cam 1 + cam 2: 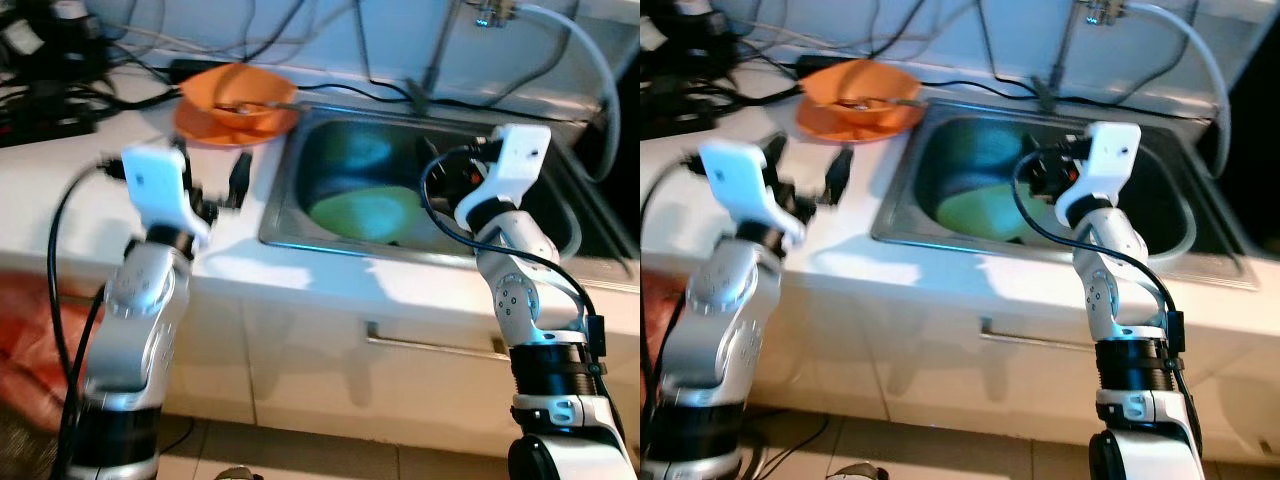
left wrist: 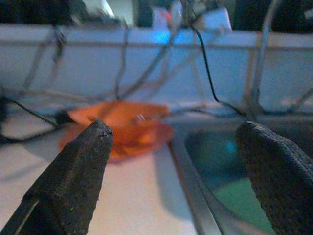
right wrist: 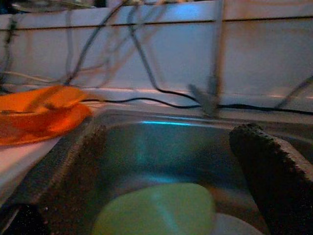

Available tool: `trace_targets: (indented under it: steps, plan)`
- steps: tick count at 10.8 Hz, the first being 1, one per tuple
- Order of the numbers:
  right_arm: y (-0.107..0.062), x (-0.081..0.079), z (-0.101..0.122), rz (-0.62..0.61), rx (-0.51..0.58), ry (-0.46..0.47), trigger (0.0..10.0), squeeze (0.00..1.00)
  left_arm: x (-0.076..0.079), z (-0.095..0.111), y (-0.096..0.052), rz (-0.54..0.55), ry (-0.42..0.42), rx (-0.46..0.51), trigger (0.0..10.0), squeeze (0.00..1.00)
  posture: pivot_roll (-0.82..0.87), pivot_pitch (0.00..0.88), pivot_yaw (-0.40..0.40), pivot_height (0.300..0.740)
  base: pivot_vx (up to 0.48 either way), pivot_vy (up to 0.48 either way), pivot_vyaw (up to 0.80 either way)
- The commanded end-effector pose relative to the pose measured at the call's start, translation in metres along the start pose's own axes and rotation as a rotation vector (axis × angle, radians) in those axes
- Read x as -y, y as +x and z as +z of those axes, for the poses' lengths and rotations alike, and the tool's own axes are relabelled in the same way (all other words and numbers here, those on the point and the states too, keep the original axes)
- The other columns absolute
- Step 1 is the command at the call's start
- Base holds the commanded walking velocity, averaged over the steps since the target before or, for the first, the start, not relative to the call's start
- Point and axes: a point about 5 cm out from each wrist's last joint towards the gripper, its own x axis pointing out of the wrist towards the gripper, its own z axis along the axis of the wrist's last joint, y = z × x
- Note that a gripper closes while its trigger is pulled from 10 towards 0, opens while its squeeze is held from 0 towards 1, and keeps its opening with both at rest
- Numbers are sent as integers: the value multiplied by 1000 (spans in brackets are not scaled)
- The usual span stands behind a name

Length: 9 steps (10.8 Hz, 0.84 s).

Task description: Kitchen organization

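An orange bowl point(image 1: 238, 96) sits on an orange plate at the back of the white counter point(image 1: 60, 200), left of the steel sink point(image 1: 520, 255); something metal lies in the bowl. A pale green dish point(image 1: 366, 213) lies in the sink basin. My left gripper point(image 1: 212, 172) hovers over the counter just short of the bowl, open, with nothing between its fingers point(image 2: 73, 181). My right gripper point(image 1: 1045, 172) hangs over the sink above the green dish point(image 3: 156, 210), open and empty, its fingers point(image 3: 274, 171) spread wide.
Black cables and a power strip point(image 1: 50, 110) crowd the counter's back left. A tap point(image 1: 430, 70) and a grey hose point(image 1: 590, 60) stand behind the sink. Below the counter's front edge is a drawer handle point(image 1: 430, 345). Something red point(image 1: 25, 340) lies low on the left.
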Motion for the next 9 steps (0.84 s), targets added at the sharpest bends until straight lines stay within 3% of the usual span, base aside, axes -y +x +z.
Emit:
trace_targets:
  steps: [1,3,5,9]
  plan:
    - [-5,5,2,-21,-8,4,10000,914,5,1,-1,-26,-10,-13,10000,0,111,0,-75,740,0,0,-800]
    - [-7,3,6,-19,-5,19,10000,773,0,0,-4,-1,-3,-32,10000,0,117,0,-77,740,0,124,0]
    - [-9,-2,7,-2,-9,16,10000,745,-6,12,1,70,-24,-4,10000,0,114,3,-75,740,0,356,0]
    - [-10,-3,8,0,-17,22,10000,741,-3,11,0,106,-51,-27,10000,0,115,6,-71,740,0,423,0]
